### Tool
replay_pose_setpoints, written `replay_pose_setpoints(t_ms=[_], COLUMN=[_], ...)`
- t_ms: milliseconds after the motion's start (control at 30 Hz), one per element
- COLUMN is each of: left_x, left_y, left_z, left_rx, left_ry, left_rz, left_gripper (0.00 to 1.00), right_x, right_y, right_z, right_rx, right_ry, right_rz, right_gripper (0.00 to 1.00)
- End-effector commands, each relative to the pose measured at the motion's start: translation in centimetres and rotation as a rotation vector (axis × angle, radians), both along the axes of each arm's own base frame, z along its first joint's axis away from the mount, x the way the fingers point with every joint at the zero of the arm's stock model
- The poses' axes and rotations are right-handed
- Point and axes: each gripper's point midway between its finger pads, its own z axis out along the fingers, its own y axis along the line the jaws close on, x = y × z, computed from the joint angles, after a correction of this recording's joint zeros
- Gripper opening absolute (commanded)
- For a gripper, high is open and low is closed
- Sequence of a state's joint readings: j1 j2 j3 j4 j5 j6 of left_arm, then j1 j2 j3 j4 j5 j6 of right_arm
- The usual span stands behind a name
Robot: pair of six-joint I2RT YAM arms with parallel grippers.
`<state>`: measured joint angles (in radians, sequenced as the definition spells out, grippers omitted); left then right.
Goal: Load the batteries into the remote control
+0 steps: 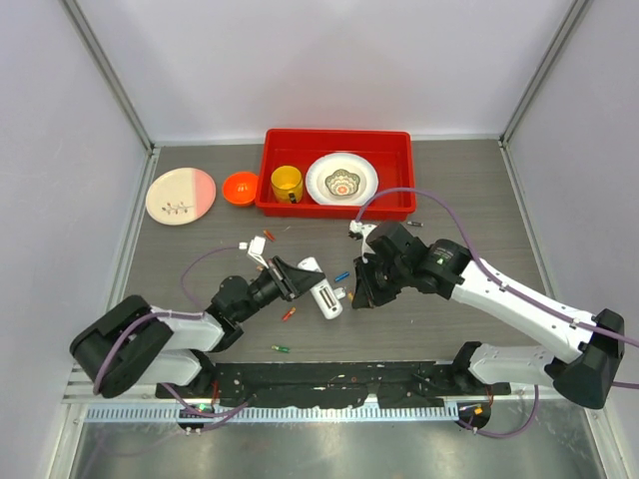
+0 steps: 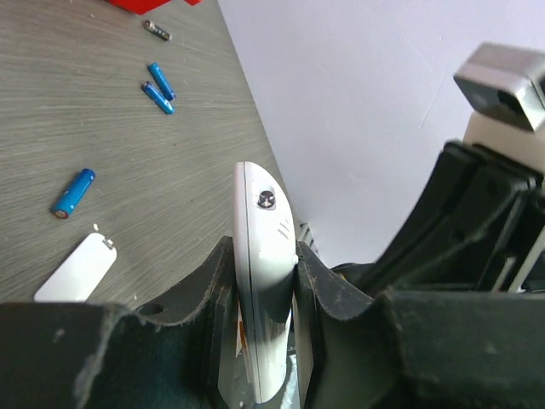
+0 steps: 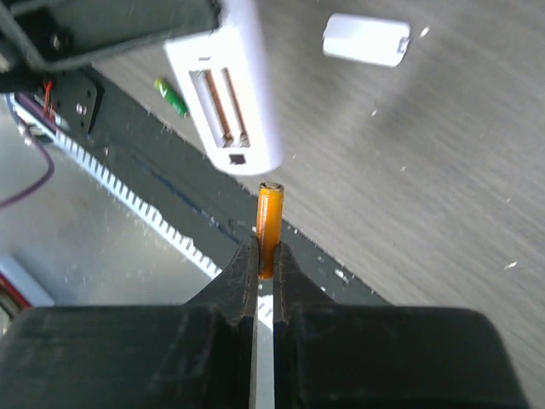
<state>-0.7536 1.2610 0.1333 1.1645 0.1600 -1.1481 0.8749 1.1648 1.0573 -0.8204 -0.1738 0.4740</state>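
Left gripper [image 2: 264,266] is clenched on the remote [image 1: 324,294], whose 2 empty battery slots face up. Just right of it, the right gripper [image 3: 266,256] pinches 1 orange battery [image 3: 269,223], tip near the remote's end. The cover [image 3: 366,40] lies apart.

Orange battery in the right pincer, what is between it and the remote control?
Nothing. In the right wrist view the orange battery points at the end of the remote control with its open bay, across a sliver of bare gap.
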Motion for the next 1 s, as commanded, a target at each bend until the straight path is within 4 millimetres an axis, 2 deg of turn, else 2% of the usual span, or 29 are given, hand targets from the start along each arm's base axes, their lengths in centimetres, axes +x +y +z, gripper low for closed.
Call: replay_pose_setpoints(t_ms=[0, 67, 200, 433, 700, 967], left_x=[-0.2, -0.1, -0.6, -1.6, -2.5, -2.6], left_y=[-0.9, -1.4, -2.5, -2.5, -2.6, -2.5], left_z=[6.4, 6.0, 6.7, 8.0, 9.1, 9.5], left_rx=[-0.224, -0.249, -0.252, -0.267, -0.286, -0.296], left_ry=[-0.131, -0.091, -0.111, -0.152, -0.176, -0.176], left_rz=[-0.064, -0.090, -0.163, -0.206, -0.256, -0.257], left_gripper=[0.00, 0.00, 0.00, 0.00, 0.00, 0.00], right_x=[-2.5, -2.9, -2.7, -2.6, -2.3, -1.5], right_y=[0.3, 0.8, 1.9, 3.2, 4.1, 4.3], right_z=[2.2, 2.1, 1.9, 0.8, 1.0, 0.8], right_rx=[0.036, 0.049, 0.078, 0.093, 0.104, 0.107], right_ry=[0.044, 0.061, 0.073, 0.107, 0.095, 0.064], right_rz=[0.091, 0.110, 0.114, 0.145, 0.174, 0.144], right_gripper=[0.01, 0.01, 0.01, 0.01, 0.01, 0.01])
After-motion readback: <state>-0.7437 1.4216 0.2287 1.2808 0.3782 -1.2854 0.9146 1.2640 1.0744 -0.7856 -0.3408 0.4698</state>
